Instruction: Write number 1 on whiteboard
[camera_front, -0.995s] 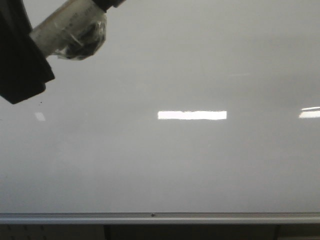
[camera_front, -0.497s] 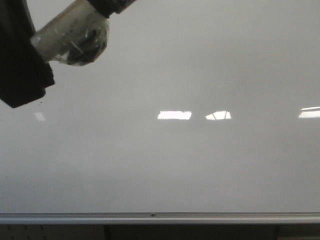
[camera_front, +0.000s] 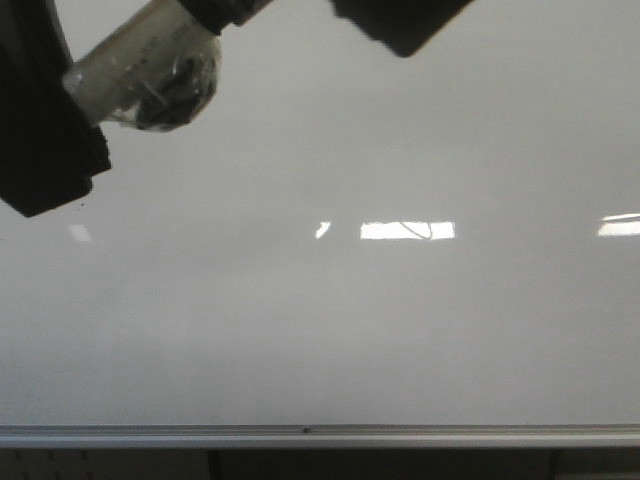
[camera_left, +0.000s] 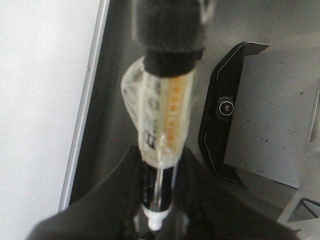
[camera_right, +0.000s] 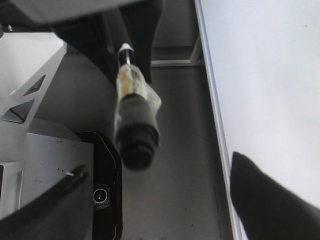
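The whiteboard (camera_front: 330, 330) fills the front view, glossy and pale grey, and no number 1 shows on it. At its upper left my left gripper (camera_front: 45, 130) is shut on a marker (camera_front: 140, 70) wrapped in clear tape. The left wrist view shows the marker (camera_left: 167, 110) clamped between the fingers of the left gripper (camera_left: 160, 160), its black cap (camera_left: 167, 25) on the far end. My right gripper (camera_right: 159, 162) stands open in front of that cap (camera_right: 136, 137), apart from it. One dark finger (camera_front: 400, 20) of the right gripper shows at the top of the front view.
A silver rail (camera_front: 320, 435) edges the board nearest me, with a tiny dark speck (camera_front: 305, 431) on it. Bright rectangular reflections (camera_front: 407, 230) lie mid-board. Beside the board's edge (camera_right: 212, 100) are a grey surface and a black housing (camera_right: 102, 195).
A dark part of my right gripper has come into the front view at top centre. The break in the bright middle reflection has shifted left. The left gripper and marker have barely moved.
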